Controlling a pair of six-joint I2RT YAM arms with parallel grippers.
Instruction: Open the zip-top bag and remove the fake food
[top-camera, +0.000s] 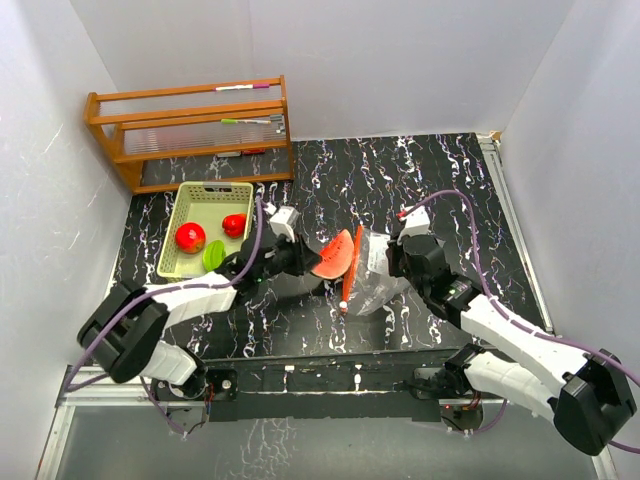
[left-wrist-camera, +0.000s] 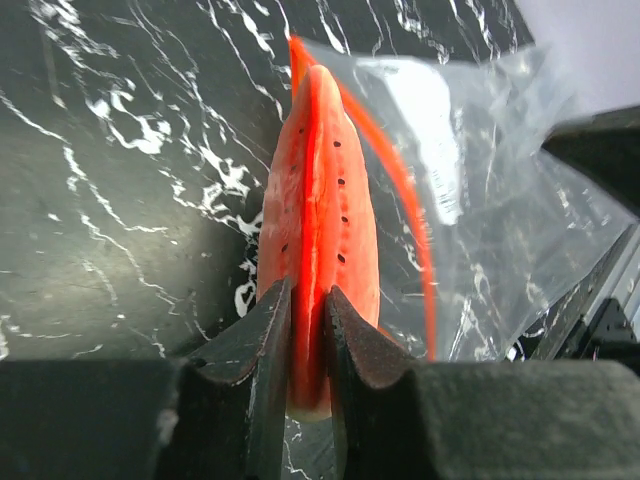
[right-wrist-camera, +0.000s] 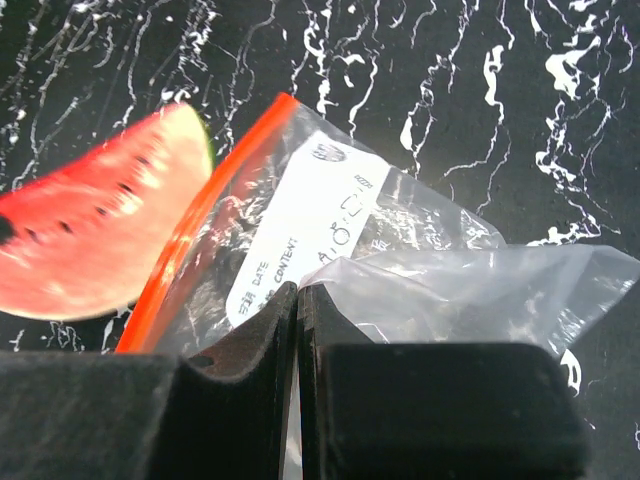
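The clear zip-top bag (top-camera: 378, 272) lies mid-table with its red zip strip (top-camera: 351, 267) on its left edge. It also shows in the right wrist view (right-wrist-camera: 400, 255) with a white label (right-wrist-camera: 295, 232). My left gripper (top-camera: 302, 253) is shut on the red watermelon slice (top-camera: 336, 256), held just left of the bag's mouth; the slice (left-wrist-camera: 320, 190) is pinched between the jaws (left-wrist-camera: 308, 300). My right gripper (right-wrist-camera: 298, 292) is shut on a fold of the bag's plastic at its right side (top-camera: 396, 252). The slice also shows in the right wrist view (right-wrist-camera: 95, 235).
A pale green slotted basket (top-camera: 190, 196) at the left holds two red round fruits (top-camera: 190, 237) (top-camera: 234, 224) and a green piece (top-camera: 213, 254). A wooden rack (top-camera: 190, 130) stands at the back left. White walls close in on both sides.
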